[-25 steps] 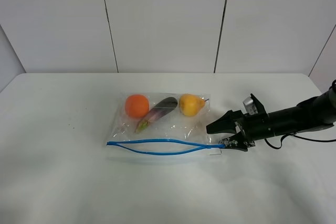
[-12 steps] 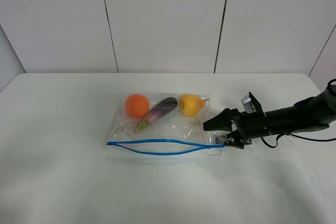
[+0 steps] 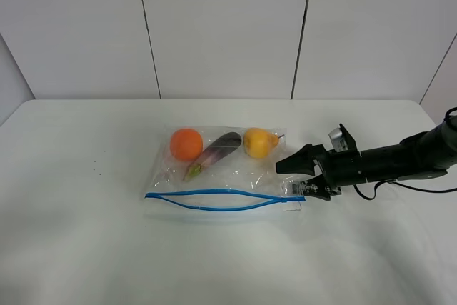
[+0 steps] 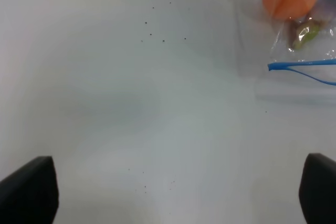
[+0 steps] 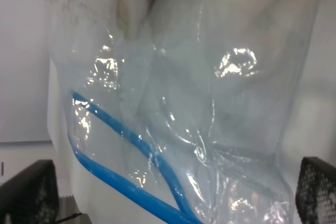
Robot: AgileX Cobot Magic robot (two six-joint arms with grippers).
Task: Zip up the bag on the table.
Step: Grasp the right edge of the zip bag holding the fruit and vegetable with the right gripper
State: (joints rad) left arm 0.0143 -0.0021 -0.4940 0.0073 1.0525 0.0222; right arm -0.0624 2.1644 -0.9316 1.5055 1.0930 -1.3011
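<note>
**Where do we stand on the high camera?**

I've got the bag (image 3: 221, 176) lying flat in the middle of the table (image 3: 78, 248). The orange (image 3: 186, 143), eggplant (image 3: 218, 151) and pear (image 3: 258, 142) are lined up along its far edge. The blue zipper strip (image 3: 214, 200) runs along the near edge, and its two tracks bow apart through the middle, so I judge nothing sealed yet. My right claw (image 3: 293, 181) is low at the bag's right-hand end with its jaws apart. That corner looks to be between them, but I can't say from here whether they touch it. The left arm isn't in this view.

**Left wrist?**

My left claw (image 4: 173, 192) has its jaws wide, with nothing between them but bare table. The bag's other end, with the orange and the start of the strip, sits well apart from it.

**Right wrist?**

Crinkled plastic fills the picture between the two fingertips, which stand spread and not clamped on it. Both blue tracks show as separate lines, closing in on each other toward the corner.

**So what's left?**

In my judgement, all of it. I'd pinch the strip at this end, steady the bag, and run the seal across its full length.
</note>
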